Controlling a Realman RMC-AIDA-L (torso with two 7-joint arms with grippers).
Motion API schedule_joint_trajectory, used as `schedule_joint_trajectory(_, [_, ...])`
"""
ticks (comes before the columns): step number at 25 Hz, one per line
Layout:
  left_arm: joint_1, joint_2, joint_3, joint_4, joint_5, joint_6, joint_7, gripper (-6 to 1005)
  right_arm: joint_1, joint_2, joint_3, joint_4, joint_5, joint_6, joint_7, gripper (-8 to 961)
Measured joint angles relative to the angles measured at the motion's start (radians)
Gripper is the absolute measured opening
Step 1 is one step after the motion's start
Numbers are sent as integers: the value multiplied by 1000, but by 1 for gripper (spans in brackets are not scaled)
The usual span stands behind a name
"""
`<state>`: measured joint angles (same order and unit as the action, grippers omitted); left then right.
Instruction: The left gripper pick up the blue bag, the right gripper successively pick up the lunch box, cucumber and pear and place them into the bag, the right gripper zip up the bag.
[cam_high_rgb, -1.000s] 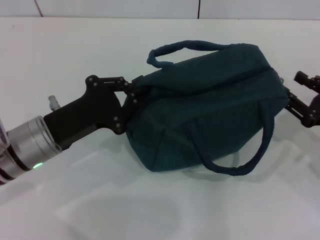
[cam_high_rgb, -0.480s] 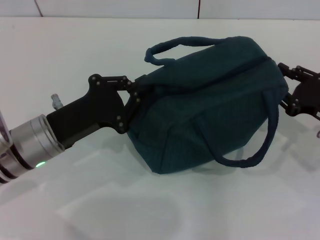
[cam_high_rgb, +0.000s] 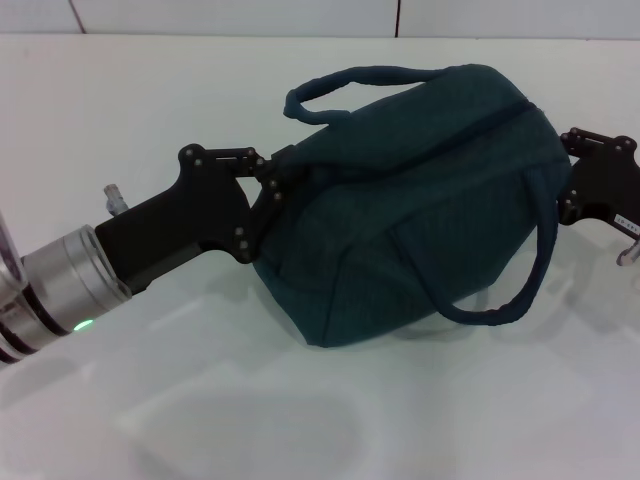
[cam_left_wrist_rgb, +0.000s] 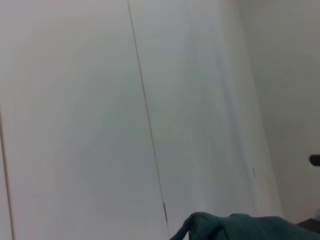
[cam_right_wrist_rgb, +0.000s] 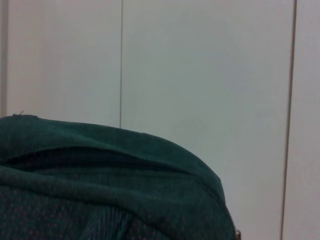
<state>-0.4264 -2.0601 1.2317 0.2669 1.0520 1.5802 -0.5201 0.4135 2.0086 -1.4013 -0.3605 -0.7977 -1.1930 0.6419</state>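
- The bag (cam_high_rgb: 410, 200) stands upright on the white desk (cam_high_rgb: 150, 110), roughly mid-desk and a little to the robot's right, its long axis running across the head view.
- Its top seam shows as a dark line along the upper edge, and no opening is visible there from the head view.
- One rope handle (cam_high_rgb: 345, 88) arches over the far upper side; the other (cam_high_rgb: 520, 280) loops down over the near face.
- The left hand (cam_high_rgb: 268, 190) reaches in from the robot's left, well above the desk, and is clenched on a fold of fabric at the bag's left end.
- A green light (cam_high_rgb: 84, 324) glows on the left arm's silver wrist.
- The right hand (cam_high_rgb: 572, 180) sits at the bag's right end, touching or just beside the fabric; its fingertips are hidden behind the bag, so I cannot tell whether it is grasping or released.
- In the left wrist view only a bunched bit of bag (cam_left_wrist_rgb: 235, 227) shows at the edge, with a pale panelled wall (cam_left_wrist_rgb: 150, 100) beyond.
- In the right wrist view the bag (cam_right_wrist_rgb: 100, 190) fills the near part of the frame, with a dark crease running across the fabric and the same pale wall behind.
- No lunch box, cucumber or pear is visible in any view.
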Motion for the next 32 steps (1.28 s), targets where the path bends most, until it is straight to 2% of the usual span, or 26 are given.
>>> schedule_joint_trajectory(3, [0,0,0,0,0,-2,0,45,0,1,0,0,0,-4,-3,313])
schedule_joint_trajectory(9, [-1,-1,0,0,-2,-2,0,46,-2,2,7,-1,5,2,-4,105])
schedule_joint_trajectory(17, [-3,-3,0,0,-5,-1,-7,46,-6,4,56,8,8,44,1,15])
schedule_joint_trajectory(29, [-18,-7,0,0,-6,-2,-45,48,-8,3,60,23,4,113,6,18])
schedule_joint_trajectory(32, [-18,-16,-2,0,-17,-7,-45,50,-7,3,56,23,4,102,7,23])
